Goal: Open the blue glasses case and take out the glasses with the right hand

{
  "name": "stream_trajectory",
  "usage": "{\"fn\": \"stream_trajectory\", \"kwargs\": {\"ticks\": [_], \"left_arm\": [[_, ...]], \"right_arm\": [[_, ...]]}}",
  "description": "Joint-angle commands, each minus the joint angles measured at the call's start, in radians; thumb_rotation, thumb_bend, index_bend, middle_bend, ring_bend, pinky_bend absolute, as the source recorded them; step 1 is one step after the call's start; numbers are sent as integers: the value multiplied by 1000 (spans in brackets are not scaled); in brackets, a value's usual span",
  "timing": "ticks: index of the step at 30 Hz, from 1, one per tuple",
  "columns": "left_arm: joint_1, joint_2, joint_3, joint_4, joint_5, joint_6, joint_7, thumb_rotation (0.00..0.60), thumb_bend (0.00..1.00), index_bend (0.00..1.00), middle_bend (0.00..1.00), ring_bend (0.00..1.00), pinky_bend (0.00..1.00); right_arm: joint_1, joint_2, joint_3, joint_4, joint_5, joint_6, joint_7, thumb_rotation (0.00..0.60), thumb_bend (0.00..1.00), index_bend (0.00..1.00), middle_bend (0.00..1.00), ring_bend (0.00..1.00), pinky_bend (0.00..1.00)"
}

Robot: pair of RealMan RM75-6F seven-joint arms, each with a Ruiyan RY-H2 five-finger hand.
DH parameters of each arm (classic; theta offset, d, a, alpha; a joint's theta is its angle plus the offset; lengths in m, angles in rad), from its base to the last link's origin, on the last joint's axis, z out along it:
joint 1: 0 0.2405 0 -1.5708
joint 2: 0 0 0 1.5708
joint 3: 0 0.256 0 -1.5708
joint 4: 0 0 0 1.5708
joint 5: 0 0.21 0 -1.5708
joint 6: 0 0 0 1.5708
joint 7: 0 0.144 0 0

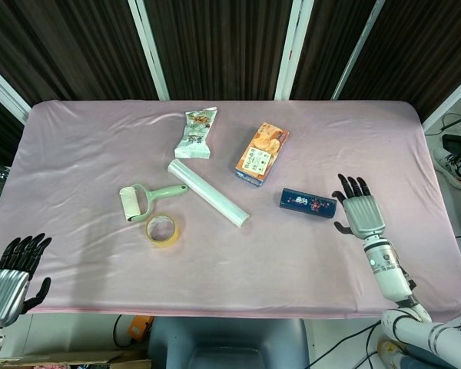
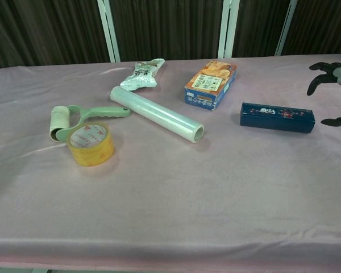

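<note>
While closed, blue glasses case [image 1: 308, 203] | just left of right hand [image 1: 361, 215]

left hand [image 1: 8, 277]: low at the near left corner in the head view, back facing up, dark fingers spread and pointing away from the robot, thumb out to the side, holding nothing; not seen in the chest view.
left arm: only the silver back of the hand shows, cut off by the left edge.
right hand [image 1: 359, 211]: raised at the right side, back toward the head camera, fingers apart and pointing up and away, thumb out to the left, holding nothing.
right hand, chest view [image 2: 336, 85]: only curled dark fingers, the thumb and part of the pale hand show at the right edge.
right arm [image 1: 388, 273]: pale forearm runs from the wrist down to the bottom right corner.
</note>
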Motion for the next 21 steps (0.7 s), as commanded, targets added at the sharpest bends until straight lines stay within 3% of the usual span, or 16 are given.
{"fn": "stream_trajectory", "kwargs": {"ticks": [1, 9, 21], "left_arm": [[-1, 0, 0, -1, -2, -2, 0, 600, 430, 0, 39, 23, 41], [3, 1, -3, -2, -7, 5, -4, 600, 430, 0, 39, 23, 42], [6, 4, -3, 3, -4, 15, -19, 600, 430, 0, 39, 23, 42]], "right_arm": [[22, -33, -1, 45, 15, -21, 13, 600, 402, 455, 0, 0, 0], [51, -82, -9, 125, 34, -51, 39, 600, 411, 492, 4, 0, 0], [75, -113, -8, 161, 72, -67, 24, 600, 460, 530, 18, 0, 0]]}}
